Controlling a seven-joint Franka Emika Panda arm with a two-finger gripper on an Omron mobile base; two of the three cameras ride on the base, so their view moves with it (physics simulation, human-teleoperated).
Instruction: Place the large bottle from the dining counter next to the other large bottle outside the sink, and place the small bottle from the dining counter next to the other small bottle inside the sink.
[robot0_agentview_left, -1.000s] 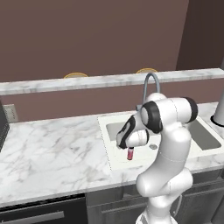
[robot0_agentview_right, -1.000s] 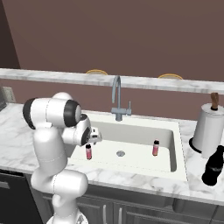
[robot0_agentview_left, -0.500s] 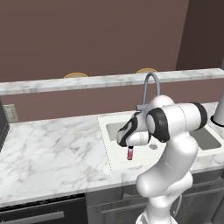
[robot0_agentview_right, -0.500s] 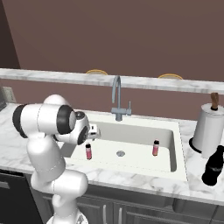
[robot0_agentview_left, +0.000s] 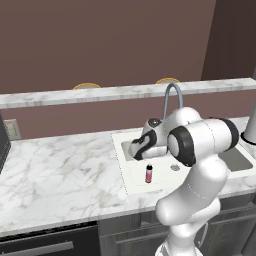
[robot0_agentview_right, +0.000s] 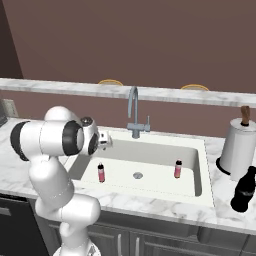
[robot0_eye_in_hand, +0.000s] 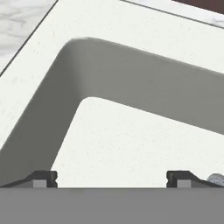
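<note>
Sink (robot0_agentview_right: 200, 165) holding two small bottles: one (robot0_agentview_right: 101, 172) upright below the gripper (robot0_agentview_left: 137, 148), whose jaws stand wide and empty, the other (robot0_agentview_right: 177, 169) well apart, suggesting release. Black large bottle (robot0_agentview_right: 243, 190) stands on the surface (robot0_agentview_left: 55, 165) outside.

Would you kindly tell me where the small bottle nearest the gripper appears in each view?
Left base view: small bottle, centre, on the sink floor.
Right base view: small bottle, lower left, sink's left end.
Hand view: faces the sink's corner wall.
Shared landmark: the round drain.
</note>
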